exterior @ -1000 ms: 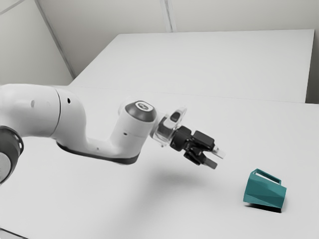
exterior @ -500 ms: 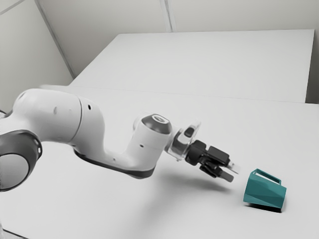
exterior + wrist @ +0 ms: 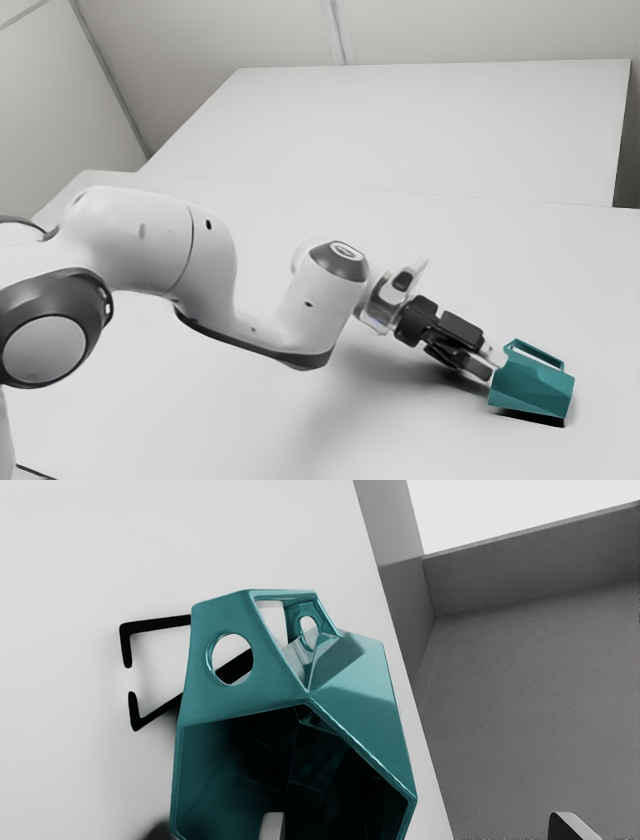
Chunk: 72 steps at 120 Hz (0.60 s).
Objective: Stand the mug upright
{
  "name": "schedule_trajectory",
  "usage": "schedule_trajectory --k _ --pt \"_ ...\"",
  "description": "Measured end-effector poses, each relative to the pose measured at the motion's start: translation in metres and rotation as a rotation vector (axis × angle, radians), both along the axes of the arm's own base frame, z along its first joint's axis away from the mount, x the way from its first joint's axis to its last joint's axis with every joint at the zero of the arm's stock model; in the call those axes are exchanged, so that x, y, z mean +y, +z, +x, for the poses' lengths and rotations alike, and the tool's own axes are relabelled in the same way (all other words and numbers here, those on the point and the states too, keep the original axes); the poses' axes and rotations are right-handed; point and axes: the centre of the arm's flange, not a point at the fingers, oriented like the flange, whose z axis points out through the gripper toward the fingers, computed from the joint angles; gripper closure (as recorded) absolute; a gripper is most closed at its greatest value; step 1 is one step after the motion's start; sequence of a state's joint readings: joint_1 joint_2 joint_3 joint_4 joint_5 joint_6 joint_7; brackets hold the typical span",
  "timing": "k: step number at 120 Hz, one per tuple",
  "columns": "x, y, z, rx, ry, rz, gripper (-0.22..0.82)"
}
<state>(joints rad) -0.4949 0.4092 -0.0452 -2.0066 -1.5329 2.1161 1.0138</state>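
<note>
In the exterior view my gripper reaches down at a slant to the near side of the teal mug. The mug lies on its side on the table, its handle on top. The wrist view looks into the dark mouth of the mug. My gripper is open there: one finger overlaps the mouth, the other stands outside the mug's wall. Whether the first fingertip is inside the mouth, I cannot tell.
The white table extends around the mug and the arm. Behind it stands a pale raised surface. In the wrist view, the table's edge runs past the mug, with a grey floor beyond.
My arm has moved toward the exterior view's right and downward, bringing the open gripper from well short of the mug to its mouth end. The mug has kept its place.
</note>
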Motion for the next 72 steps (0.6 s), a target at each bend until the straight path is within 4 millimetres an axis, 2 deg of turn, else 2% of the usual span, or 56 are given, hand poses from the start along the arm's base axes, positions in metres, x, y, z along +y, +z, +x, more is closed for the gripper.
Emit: schedule_trajectory --k 60,67,72 --pt "-0.033 -0.004 0.0 -0.042 -0.053 -0.018 0.04" --pt "-0.036 -0.004 0.0 -0.045 -0.058 -0.018 0.07" --pt "-0.036 -0.004 0.0 -0.046 -0.059 -0.019 0.13"
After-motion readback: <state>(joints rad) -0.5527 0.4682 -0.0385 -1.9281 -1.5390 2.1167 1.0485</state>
